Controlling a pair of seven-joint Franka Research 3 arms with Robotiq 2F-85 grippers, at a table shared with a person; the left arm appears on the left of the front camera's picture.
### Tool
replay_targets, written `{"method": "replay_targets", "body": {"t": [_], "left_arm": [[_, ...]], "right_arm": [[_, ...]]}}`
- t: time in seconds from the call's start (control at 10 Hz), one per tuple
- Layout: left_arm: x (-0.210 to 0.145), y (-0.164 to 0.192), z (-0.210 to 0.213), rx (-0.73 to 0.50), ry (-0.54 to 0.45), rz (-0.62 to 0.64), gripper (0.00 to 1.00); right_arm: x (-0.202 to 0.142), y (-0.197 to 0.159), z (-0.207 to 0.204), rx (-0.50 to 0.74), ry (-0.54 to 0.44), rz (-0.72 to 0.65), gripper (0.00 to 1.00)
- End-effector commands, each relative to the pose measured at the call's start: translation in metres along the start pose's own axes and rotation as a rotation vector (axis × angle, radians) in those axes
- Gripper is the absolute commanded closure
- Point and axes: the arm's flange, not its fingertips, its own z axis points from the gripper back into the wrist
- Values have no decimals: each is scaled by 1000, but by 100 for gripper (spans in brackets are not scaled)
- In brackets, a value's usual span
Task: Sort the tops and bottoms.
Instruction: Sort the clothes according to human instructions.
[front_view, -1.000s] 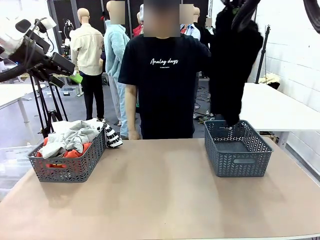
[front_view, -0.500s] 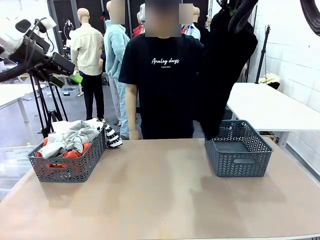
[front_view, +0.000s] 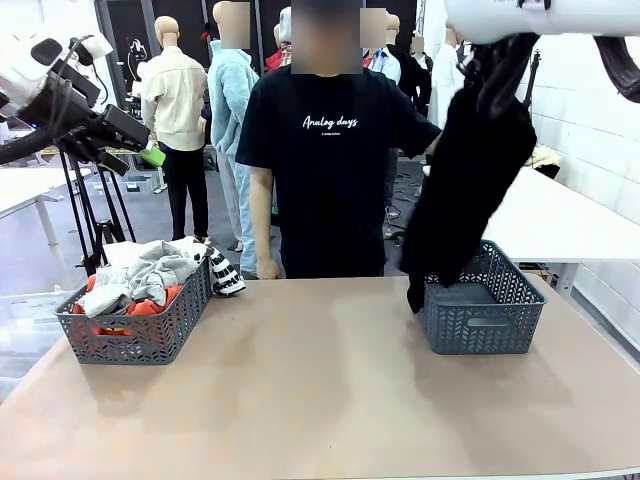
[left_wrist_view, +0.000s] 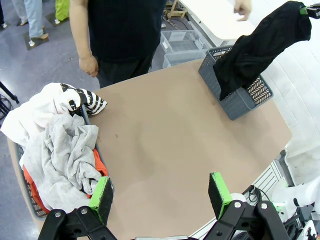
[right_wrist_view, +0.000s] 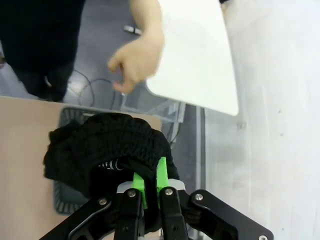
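The bottoms (front_view: 468, 190), a plain black garment, hang from my right gripper (front_view: 490, 60) high at the right. Their lower end drapes over the left rim of the right grey basket (front_view: 490, 325). In the right wrist view my right gripper (right_wrist_view: 150, 182) is shut on the bunched black cloth (right_wrist_view: 100, 150). The tops fill the left grey basket (front_view: 130, 335): a light grey one (front_view: 150, 275), an orange one (front_view: 150, 305) and a white one with black print (front_view: 222, 272). My left gripper (front_view: 140, 145) is raised at the far left, open, and its fingers (left_wrist_view: 160, 192) hold nothing.
A person in a black tee (front_view: 330, 170) stands at the far edge, one hand (right_wrist_view: 137, 60) held out behind the right basket. Bare brown tabletop (front_view: 320, 390) lies between the baskets. A white table (front_view: 550, 215) stands behind on the right and a tripod (front_view: 90, 210) behind on the left.
The right arm has come down into view with the black garment. The cloth's lower end has swung from above the basket to its left rim. The left arm has not moved.
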Motion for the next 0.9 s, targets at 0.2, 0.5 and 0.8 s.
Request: {"method": "replay_targets", "body": {"t": [0.2, 0.5, 0.8], "left_arm": [[0, 0, 0, -10, -7, 8, 0], [0, 0, 0, -10, -7, 8, 0], [0, 0, 0, -10, -7, 8, 0]], "right_arm": [[-5, -14, 10, -108, -51, -119, 100], [13, -46, 32, -164, -120, -214, 100], [22, -56, 41, -174, -129, -225, 100]]}}
